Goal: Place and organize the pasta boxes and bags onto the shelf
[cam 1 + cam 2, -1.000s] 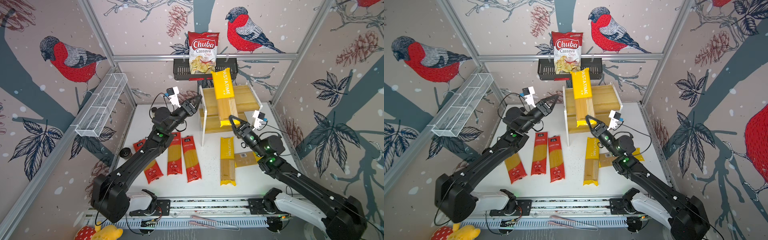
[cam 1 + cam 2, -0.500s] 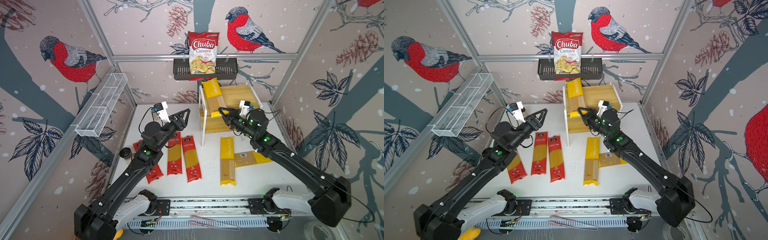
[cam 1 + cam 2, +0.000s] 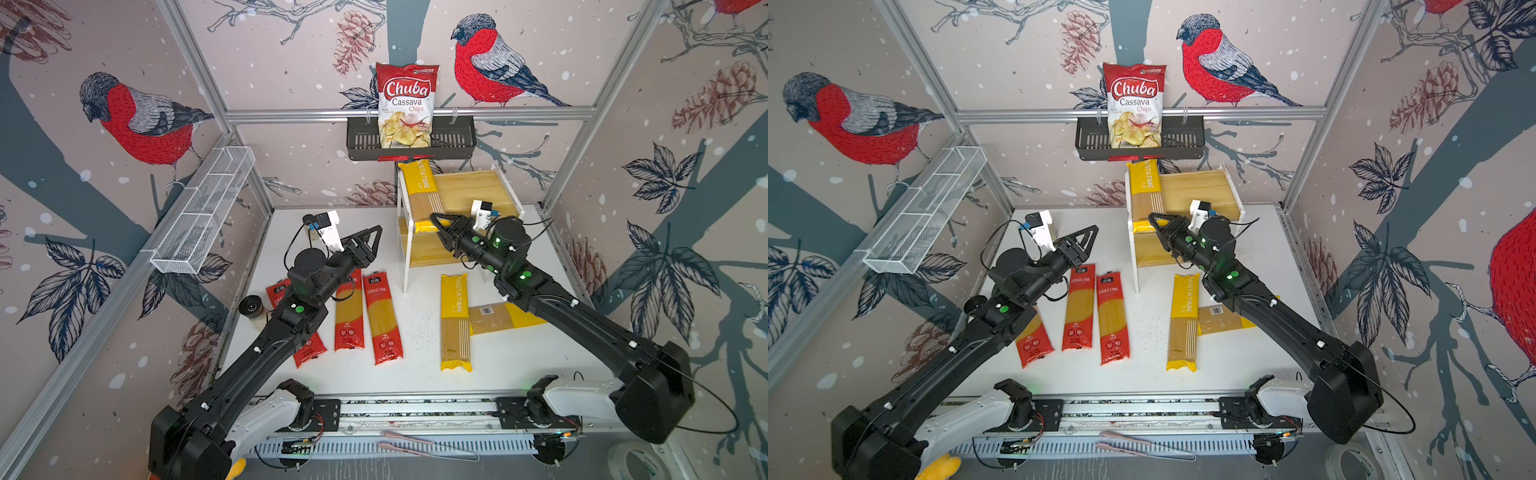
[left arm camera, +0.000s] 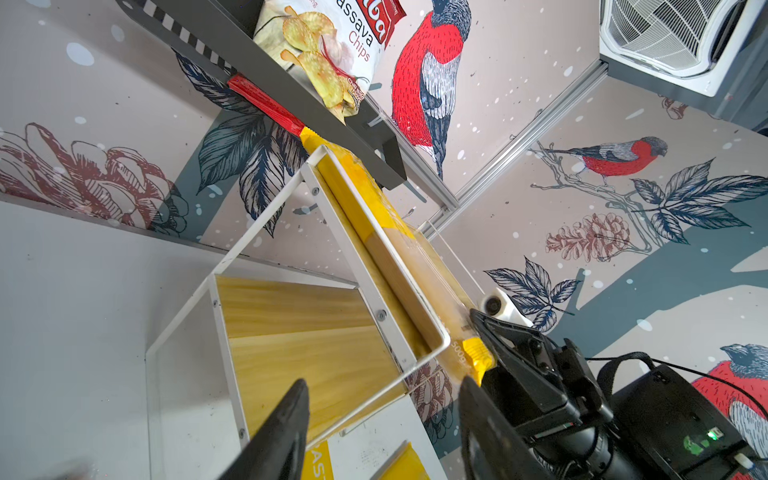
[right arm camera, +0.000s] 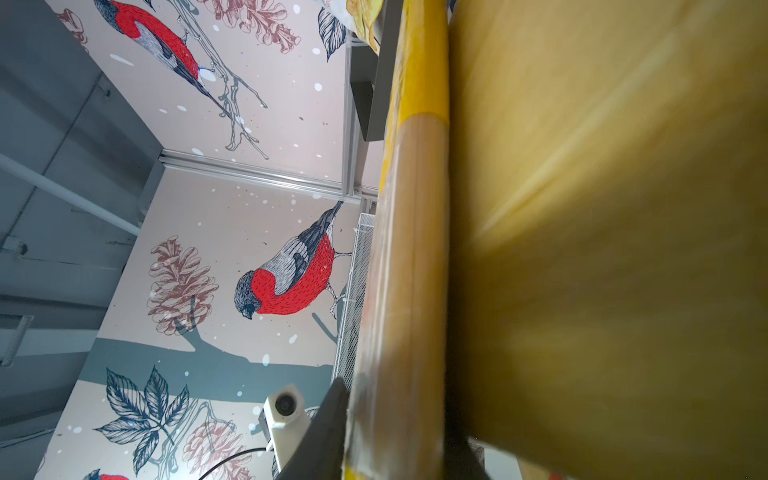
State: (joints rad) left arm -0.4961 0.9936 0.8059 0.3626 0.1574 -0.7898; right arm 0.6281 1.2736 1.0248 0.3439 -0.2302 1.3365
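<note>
Red spaghetti packs [image 3: 349, 316], three side by side, lie nearest on the white table [image 3: 415, 374], partly under my left arm. A yellow PASTATIME pack [image 3: 455, 320] lies lengthways to their right, and a second yellow pack [image 3: 494, 318] lies crosswise against it, partly under my right arm. Farther on, my left gripper [image 3: 374, 235] hangs above the table, jaws apart and empty. My right gripper [image 3: 436, 220] straddles the near end of a third yellow pack [image 3: 419, 187]. That pack lies along the left edge of the upper board of the shelf [image 3: 469, 187], its end jutting past the front rail. I cannot tell whether the jaws clamp it or merely flank it. Behind, a Chuba chips bag [image 3: 405, 104] stands in a black wall basket [image 3: 453, 141].
</note>
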